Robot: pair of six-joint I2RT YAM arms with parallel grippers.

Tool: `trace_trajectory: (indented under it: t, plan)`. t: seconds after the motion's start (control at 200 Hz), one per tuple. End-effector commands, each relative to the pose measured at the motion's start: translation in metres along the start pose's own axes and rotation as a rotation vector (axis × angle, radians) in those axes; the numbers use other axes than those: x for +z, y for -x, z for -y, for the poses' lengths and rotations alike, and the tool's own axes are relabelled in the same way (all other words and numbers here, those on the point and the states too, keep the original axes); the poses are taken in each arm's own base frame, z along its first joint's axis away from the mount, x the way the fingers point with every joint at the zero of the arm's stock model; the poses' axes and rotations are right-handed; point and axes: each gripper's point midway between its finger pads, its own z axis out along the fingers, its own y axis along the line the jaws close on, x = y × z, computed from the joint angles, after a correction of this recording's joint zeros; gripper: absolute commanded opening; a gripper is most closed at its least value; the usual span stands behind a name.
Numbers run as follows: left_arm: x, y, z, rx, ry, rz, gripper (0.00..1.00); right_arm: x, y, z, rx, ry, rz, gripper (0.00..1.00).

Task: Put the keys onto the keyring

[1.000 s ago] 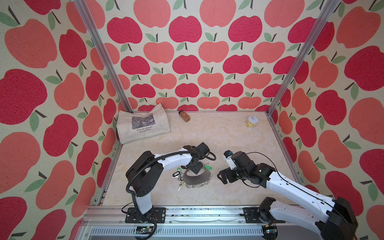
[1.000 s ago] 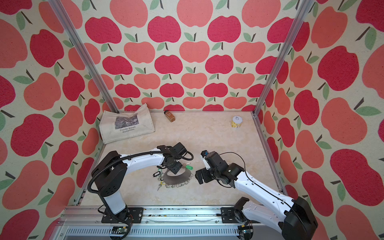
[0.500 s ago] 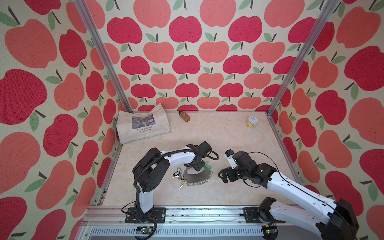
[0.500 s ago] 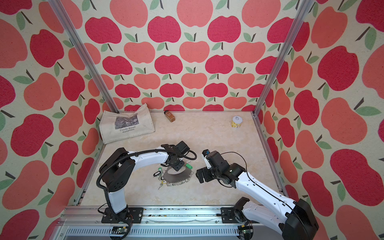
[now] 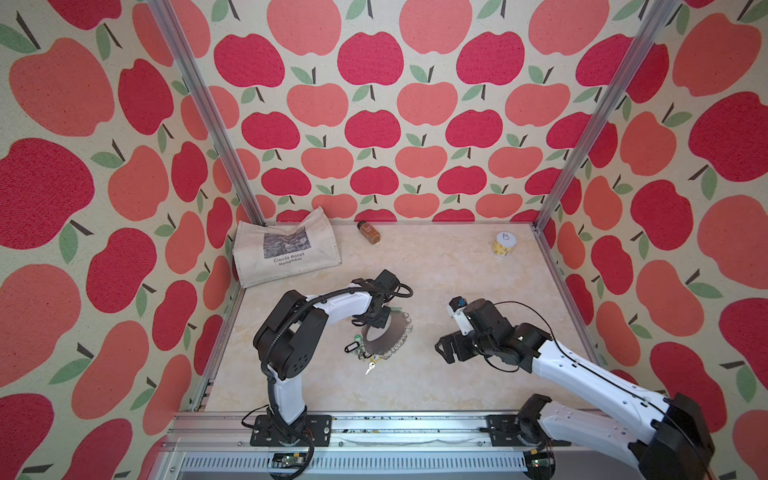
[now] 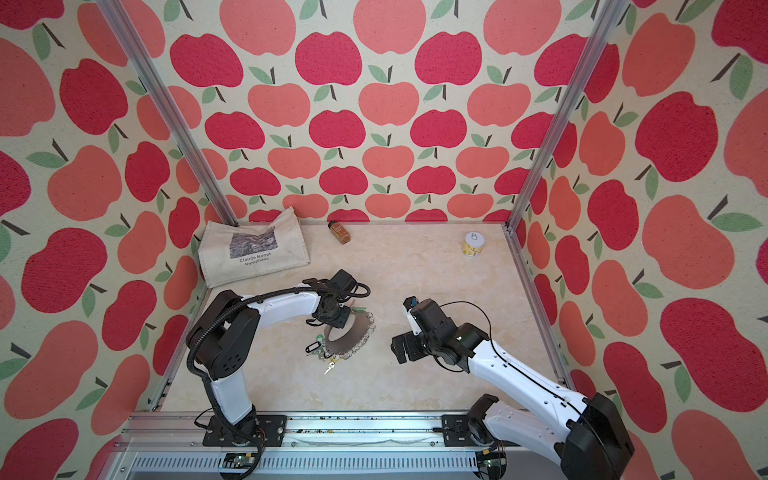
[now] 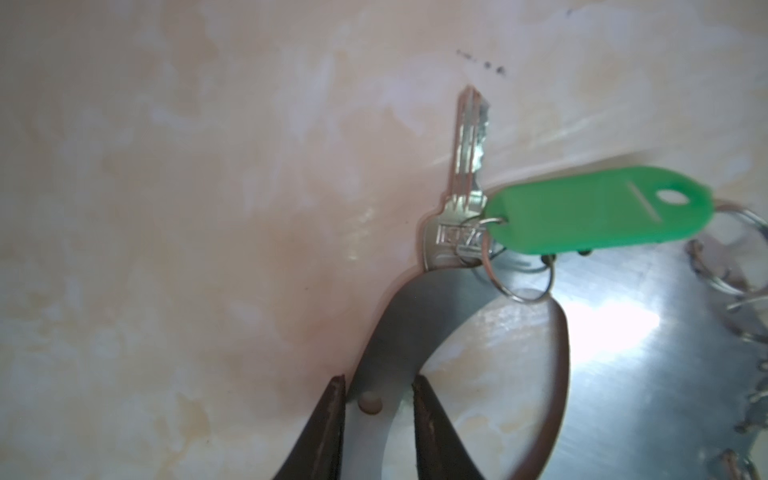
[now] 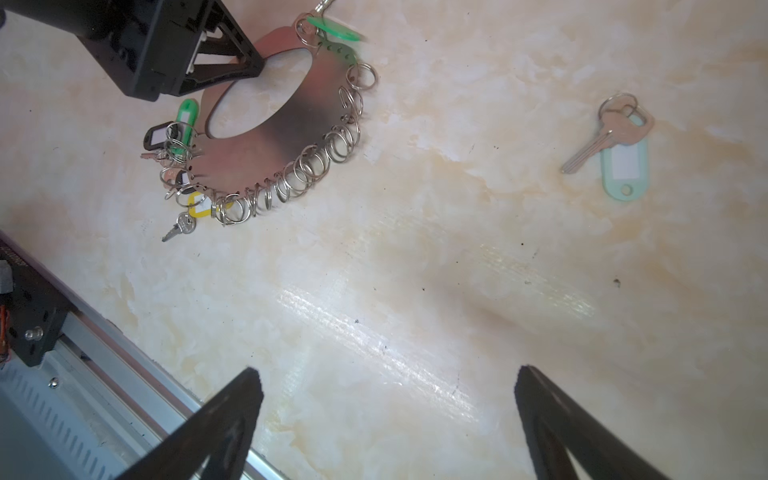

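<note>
Left fingers (image 7: 328, 424) astride keyring (image 7: 415, 307), right fingers (image 8: 224, 419) spread, keys (image 8: 621, 137) apart

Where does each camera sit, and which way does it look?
Both top views: high at the front, looking down on the table; left gripper and right gripper show.
Left wrist: behind the left gripper, looking down at the keyring, whose band it straddles.
Right wrist: behind the open right gripper, looking down at the keys.
Shared: right wrist and top views show the keyring.
</note>
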Motion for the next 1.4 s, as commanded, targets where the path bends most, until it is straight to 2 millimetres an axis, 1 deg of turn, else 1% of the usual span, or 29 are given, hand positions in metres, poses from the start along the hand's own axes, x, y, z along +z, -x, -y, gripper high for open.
trace_trajectory:
  t: [0.0, 0.09, 0.215, 0.25, 0.29, 0.35, 0.425, 0.46, 0.535, 0.61, 0.745, 0.795, 0.84, 0.961, 1.101, 1.251, 1.396]
  plan:
    - [0.026, -0.080, -0.030, -0.103, 0.098, -0.264, 0.31, -0.003, 0.014, -0.003, -0.021, 0.005, 0.020, 0.99]
    - [0.022, -0.098, -0.037, -0.175, 0.122, -0.300, 0.31, 0.000, 0.017, -0.006, -0.031, 0.015, 0.010, 0.99]
    - [0.017, -0.124, -0.040, -0.282, 0.133, -0.342, 0.30, 0.004, 0.022, -0.010, -0.043, 0.028, 0.000, 0.99]
    - [0.014, -0.128, -0.041, -0.311, 0.136, -0.334, 0.32, 0.006, 0.022, -0.012, -0.047, 0.034, -0.005, 0.99]
    - [0.010, -0.129, -0.041, -0.338, 0.134, -0.308, 0.33, 0.008, 0.024, -0.014, -0.051, 0.045, -0.010, 0.99]
    - [-0.002, -0.119, -0.041, -0.353, 0.137, -0.232, 0.40, 0.012, 0.025, -0.019, -0.051, 0.068, -0.021, 0.99]
    - [-0.024, -0.096, -0.037, -0.334, 0.129, -0.102, 0.51, 0.017, 0.026, -0.025, -0.056, 0.099, -0.037, 0.99]
    - [-0.034, -0.086, -0.035, -0.317, 0.132, -0.047, 0.52, 0.018, 0.027, -0.027, -0.060, 0.105, -0.041, 0.99]
    - [-0.054, -0.069, -0.021, -0.257, 0.091, 0.048, 0.55, 0.021, 0.028, -0.030, -0.066, 0.112, -0.049, 0.99]
    - [-0.064, -0.063, -0.004, -0.219, 0.024, 0.080, 0.55, 0.022, 0.028, -0.030, -0.065, 0.110, -0.048, 0.99]
    - [-0.072, -0.067, 0.027, -0.162, -0.087, 0.078, 0.54, 0.022, 0.027, -0.028, -0.057, 0.105, -0.043, 0.99]
    - [-0.073, -0.069, 0.041, -0.139, -0.136, 0.074, 0.54, 0.022, 0.025, -0.027, -0.050, 0.102, -0.040, 0.99]
    - [-0.072, -0.070, 0.050, -0.123, -0.161, 0.065, 0.54, 0.023, 0.023, -0.026, -0.045, 0.105, -0.036, 0.99]
    - [-0.060, -0.075, 0.055, -0.122, -0.141, 0.006, 0.51, 0.025, 0.020, -0.025, -0.028, 0.106, -0.028, 0.99]
    - [-0.050, -0.073, 0.065, -0.115, -0.148, -0.022, 0.50, 0.024, 0.018, -0.023, -0.019, 0.102, -0.024, 0.99]
    - [-0.039, -0.082, 0.060, -0.096, -0.071, -0.095, 0.46, 0.021, 0.017, -0.021, -0.023, 0.093, -0.020, 0.99]
    - [-0.042, -0.087, 0.049, -0.099, 0.007, -0.108, 0.41, 0.020, 0.017, -0.020, -0.027, 0.089, -0.019, 0.99]
